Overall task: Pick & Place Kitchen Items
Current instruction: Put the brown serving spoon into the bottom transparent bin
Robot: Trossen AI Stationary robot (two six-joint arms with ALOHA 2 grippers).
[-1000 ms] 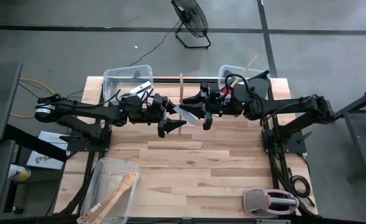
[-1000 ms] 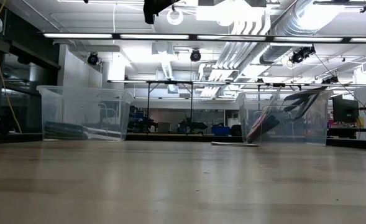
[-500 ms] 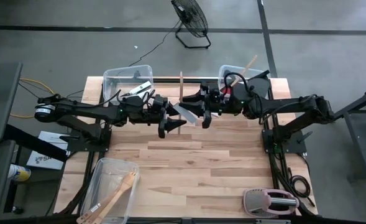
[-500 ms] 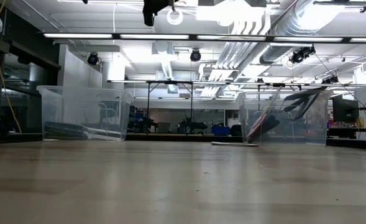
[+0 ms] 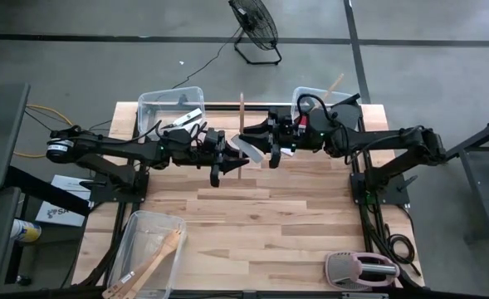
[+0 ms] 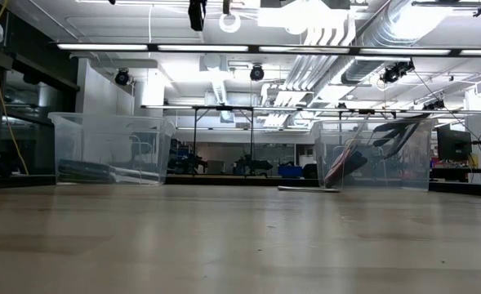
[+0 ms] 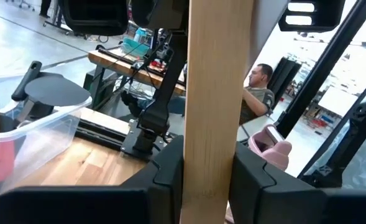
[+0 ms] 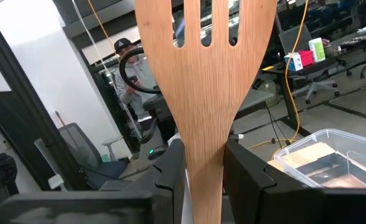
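While my left gripper (image 5: pixel 223 158) clamps the wooden turner's (image 5: pixel 242 126) handle, my right gripper (image 5: pixel 271 143) clamps its neck, arms meeting mid-table.

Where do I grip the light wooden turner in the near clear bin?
Mid-handle, from straight above: the light wooden turner leans, diagonal, in the clear plastic bin; its walls block sides. Left hand and right hand clamp another wooden forked turner.

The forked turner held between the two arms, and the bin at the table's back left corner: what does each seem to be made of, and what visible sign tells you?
Forked turner: looks like light wood or bamboo, matte, with fine straight grain lines and slots cut through its head.
Bin: probably clear plastic, glossy; its contents and the table show through its walls.
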